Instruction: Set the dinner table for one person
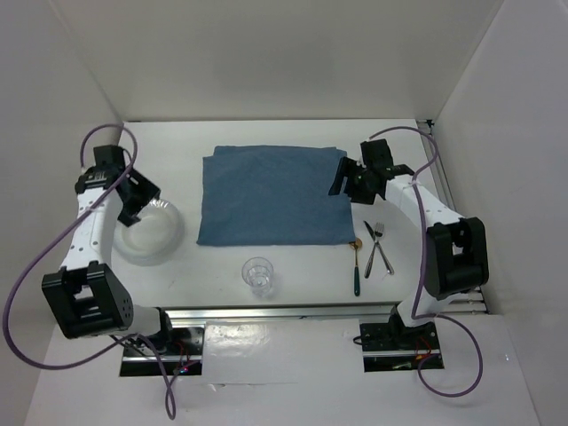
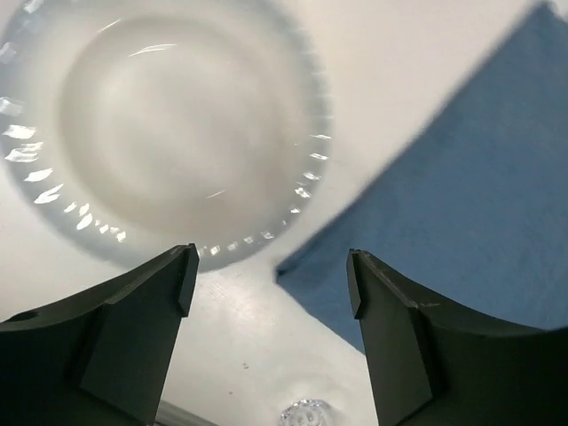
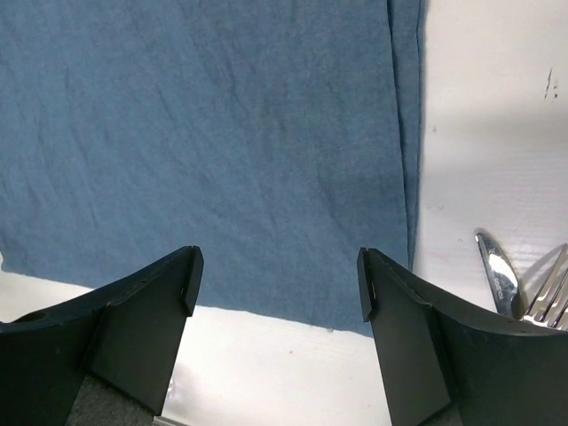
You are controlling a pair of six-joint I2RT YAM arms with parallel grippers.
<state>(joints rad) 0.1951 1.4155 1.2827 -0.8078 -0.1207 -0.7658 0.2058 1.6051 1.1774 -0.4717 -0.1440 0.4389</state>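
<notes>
Dinner table (image 1: pixel 302 275), white, spreads ahead of both arm bases with a blue placemat (image 1: pixel 271 195) at its centre. At the mat's 9 o'clock a clear scalloped dish (image 1: pixel 149 232) shows only its bare bottom. At 6 o'clock stands a clear tumbler (image 1: pixel 258 275), contents indiscernible. Knife and fork (image 1: pixel 379 248) and a green-handled spoon (image 1: pixel 357 273) lie at 4 o'clock. The left gripper (image 2: pixel 271 271) hovers by the dish, jaws apart. The right gripper (image 3: pixel 277 271), likewise spread, grips nothing above the mat's edge.

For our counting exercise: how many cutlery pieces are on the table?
3: knife and fork crossed right of the placemat, green-handled utensil just left of them.
</notes>
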